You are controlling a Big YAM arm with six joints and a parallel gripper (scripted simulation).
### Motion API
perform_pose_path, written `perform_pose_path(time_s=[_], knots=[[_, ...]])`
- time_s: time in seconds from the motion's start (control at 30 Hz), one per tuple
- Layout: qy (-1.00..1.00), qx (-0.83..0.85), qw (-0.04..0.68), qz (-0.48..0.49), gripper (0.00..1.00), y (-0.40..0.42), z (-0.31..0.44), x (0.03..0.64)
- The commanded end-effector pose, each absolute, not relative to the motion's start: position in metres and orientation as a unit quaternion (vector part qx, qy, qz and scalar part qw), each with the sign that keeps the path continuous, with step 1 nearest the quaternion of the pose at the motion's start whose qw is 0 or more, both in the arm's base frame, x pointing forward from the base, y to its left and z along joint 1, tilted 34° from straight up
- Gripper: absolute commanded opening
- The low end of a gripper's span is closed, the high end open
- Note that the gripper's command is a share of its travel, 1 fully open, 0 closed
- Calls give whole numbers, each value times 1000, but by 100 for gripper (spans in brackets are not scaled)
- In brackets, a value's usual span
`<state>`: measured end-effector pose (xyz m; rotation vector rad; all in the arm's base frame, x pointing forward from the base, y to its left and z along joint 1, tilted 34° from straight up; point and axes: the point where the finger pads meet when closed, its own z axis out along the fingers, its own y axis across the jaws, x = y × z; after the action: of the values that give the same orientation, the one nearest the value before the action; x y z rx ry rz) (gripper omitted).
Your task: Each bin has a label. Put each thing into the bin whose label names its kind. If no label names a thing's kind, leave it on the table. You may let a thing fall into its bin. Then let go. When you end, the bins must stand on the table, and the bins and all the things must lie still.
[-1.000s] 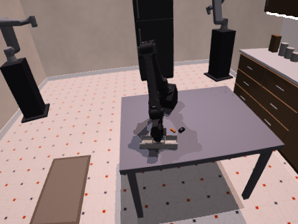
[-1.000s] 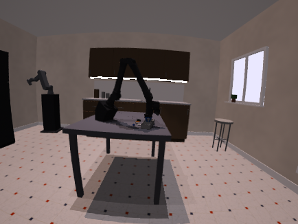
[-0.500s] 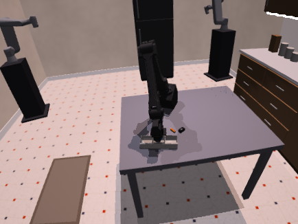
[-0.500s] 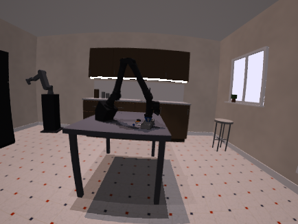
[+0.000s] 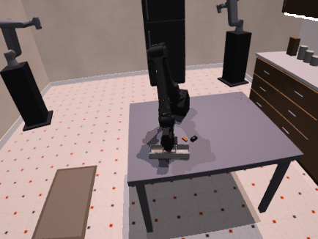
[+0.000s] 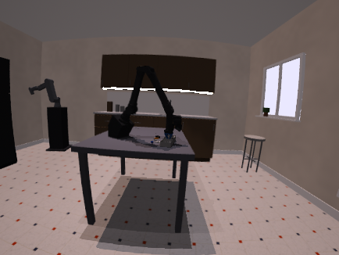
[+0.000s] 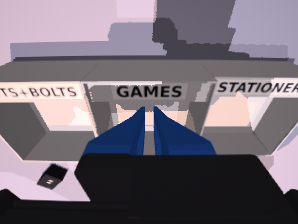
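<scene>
A grey bin row point(image 5: 176, 156) point(image 6: 167, 144) has three compartments, labelled NUTS+BOLTS point(image 7: 42, 92), GAMES point(image 7: 149, 92) and STATIONERY point(image 7: 255, 87). It stands near the front edge of the table point(image 5: 238, 128). My gripper point(image 7: 149, 112) point(image 5: 168, 147) point(image 6: 168, 136) has blue fingers. It hangs low over the GAMES compartment with the fingers nearly together, and I see nothing between them. A small black piece point(image 5: 193, 138) point(image 7: 51, 176) and a small orange piece point(image 5: 185, 138) lie on the table just behind the bins, to the right of the arm.
The arm's base point(image 5: 179, 103) sits on the table behind the bins. Dark cabinets point(image 5: 289, 106) stand to the right of the table. Two other arms on black pedestals point(image 5: 26, 95) point(image 5: 236, 55) stand on the floor.
</scene>
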<state>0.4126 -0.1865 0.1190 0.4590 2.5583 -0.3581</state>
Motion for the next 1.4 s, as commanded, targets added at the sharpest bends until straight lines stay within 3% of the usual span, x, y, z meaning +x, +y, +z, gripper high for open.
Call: perform_pose_path(time_s=[0.0, 1.37], knots=[[937, 168, 274, -135, 9, -190, 133, 421], [932, 169, 290, -135, 9, -166, 203, 399]])
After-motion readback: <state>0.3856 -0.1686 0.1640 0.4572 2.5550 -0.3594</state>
